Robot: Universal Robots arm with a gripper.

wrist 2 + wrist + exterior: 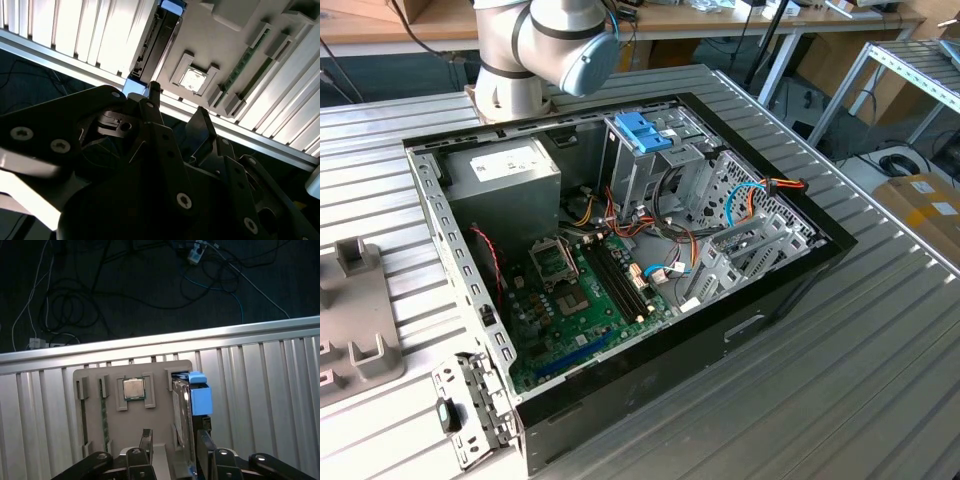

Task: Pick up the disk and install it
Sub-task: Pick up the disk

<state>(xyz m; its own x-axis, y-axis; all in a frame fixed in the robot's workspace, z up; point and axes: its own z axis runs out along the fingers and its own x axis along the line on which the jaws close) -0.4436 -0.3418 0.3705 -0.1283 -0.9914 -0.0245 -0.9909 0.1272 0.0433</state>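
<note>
The disk stands on edge in a slot of a grey holder plate, its grey metal body framed by a light-blue carrier. In the second wrist view the disk shows as a dark slab with blue ends. My gripper is open. One black finger is over the plate beside the disk and the other finger is on the disk's far side, so the disk's near end lies between them. I cannot tell whether either touches it. The gripper hangs well above the holder.
The holder also carries a processor chip and memory sticks. It lies on a ribbed metal table near the table's edge, with cables on the floor beyond. An open computer case holds an upright drive cage with a blue handle.
</note>
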